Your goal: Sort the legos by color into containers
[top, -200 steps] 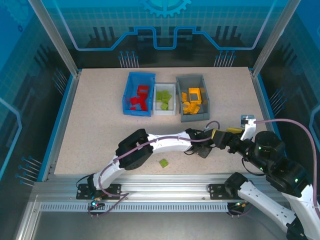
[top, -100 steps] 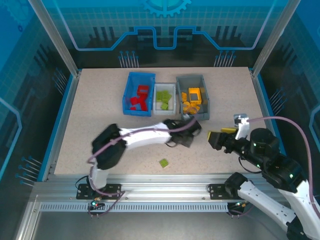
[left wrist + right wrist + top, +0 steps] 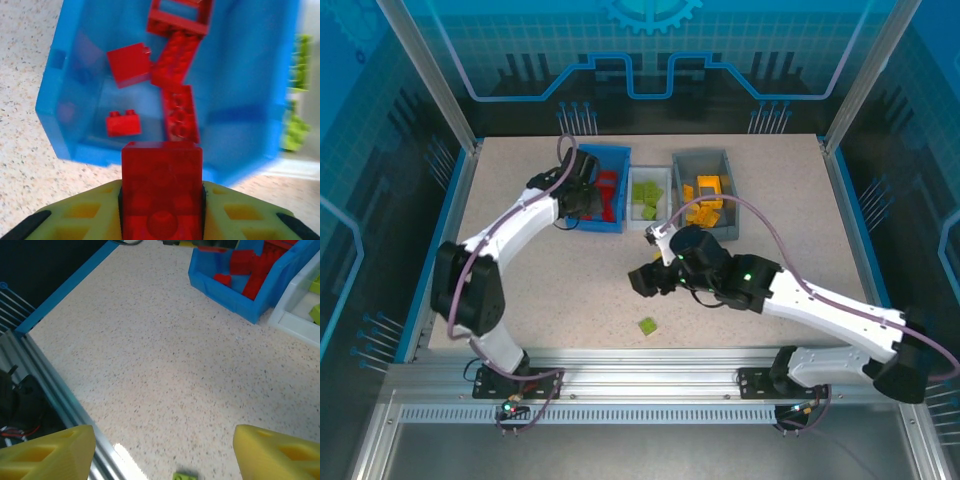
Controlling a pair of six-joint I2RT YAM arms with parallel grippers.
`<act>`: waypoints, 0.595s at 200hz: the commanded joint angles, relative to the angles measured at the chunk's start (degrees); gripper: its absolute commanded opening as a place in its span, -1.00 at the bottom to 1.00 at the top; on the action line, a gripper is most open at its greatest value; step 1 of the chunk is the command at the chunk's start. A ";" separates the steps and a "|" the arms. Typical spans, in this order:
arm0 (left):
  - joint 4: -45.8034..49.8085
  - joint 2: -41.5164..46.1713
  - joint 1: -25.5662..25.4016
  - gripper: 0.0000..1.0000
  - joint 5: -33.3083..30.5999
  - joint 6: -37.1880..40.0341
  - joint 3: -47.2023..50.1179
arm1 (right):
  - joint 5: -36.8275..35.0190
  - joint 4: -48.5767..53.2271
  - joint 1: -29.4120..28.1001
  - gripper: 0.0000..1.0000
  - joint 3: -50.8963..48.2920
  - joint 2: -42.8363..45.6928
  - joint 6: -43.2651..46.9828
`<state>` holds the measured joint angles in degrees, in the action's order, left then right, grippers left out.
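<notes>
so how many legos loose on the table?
1: a lime green brick on the table near its front edge. Left gripper holds a red brick at the blue bin. Arms could hide others.

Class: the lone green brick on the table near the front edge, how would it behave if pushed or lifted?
The green brick looks like hard moulded plastic, so probably stiff. It is tiny compared with the white bin, so likely very light. Blocky and lying flat on the table, it should slide rather than roll.
</notes>
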<state>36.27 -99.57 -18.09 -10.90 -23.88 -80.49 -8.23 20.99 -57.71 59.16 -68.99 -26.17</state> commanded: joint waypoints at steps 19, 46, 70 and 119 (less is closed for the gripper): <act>3.66 -10.36 1.53 -0.23 -0.54 3.14 -8.66 | -0.47 -9.32 1.09 0.49 2.29 -5.88 -0.14; 4.93 -15.16 1.56 -0.21 -2.81 2.73 -12.72 | 0.66 -10.49 1.71 0.49 1.25 -6.85 -1.61; 5.58 -17.39 1.56 -0.16 -3.21 2.26 -14.06 | 0.90 -10.40 1.95 0.49 -0.05 -6.89 -2.70; 7.66 -16.82 1.48 0.15 -2.99 1.07 -14.60 | 1.06 -9.68 2.63 0.52 -2.72 -6.30 -3.89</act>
<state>41.12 -117.23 -16.75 -13.28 -22.46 -93.62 -7.84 11.90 -55.81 57.82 -75.94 -28.71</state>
